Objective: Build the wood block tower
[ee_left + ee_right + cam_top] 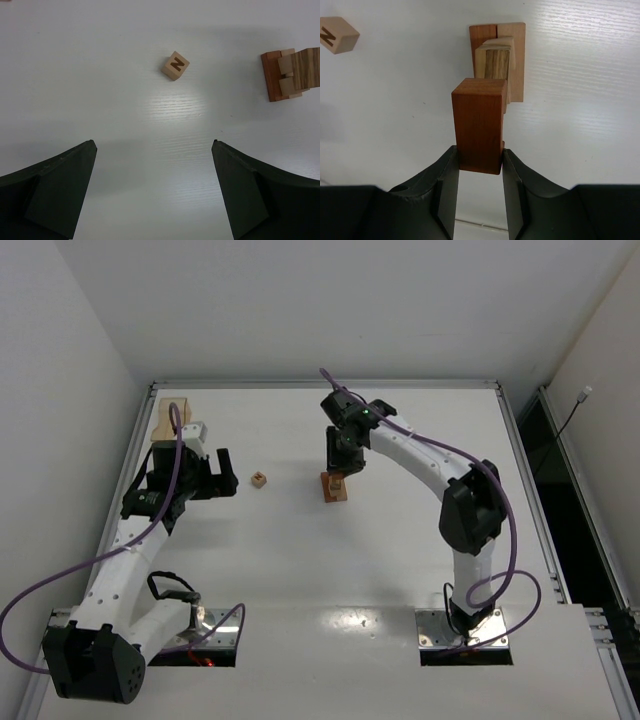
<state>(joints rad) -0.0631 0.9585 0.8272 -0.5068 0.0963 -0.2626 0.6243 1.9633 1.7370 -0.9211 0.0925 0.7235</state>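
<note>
The partly built wood block tower (pixel 334 488) stands mid-table, with a reddish-brown base and tan pieces on it; it also shows in the left wrist view (pixel 282 75) and the right wrist view (pixel 500 60). My right gripper (pixel 338 466) (pixel 479 156) is shut on a reddish-brown bar (pixel 479 127), held upright just above and in front of the tower. A tan cube printed with N (pixel 259 479) (pixel 175 65) (pixel 337 34) lies alone to the tower's left. My left gripper (pixel 228 473) (pixel 154 145) is open and empty, facing the cube with a gap between them.
A larger tan box (pixel 172 420) stands at the back left, behind the left arm. The table's metal rim (pixel 330 384) runs along the back and sides, with white walls beyond it.
</note>
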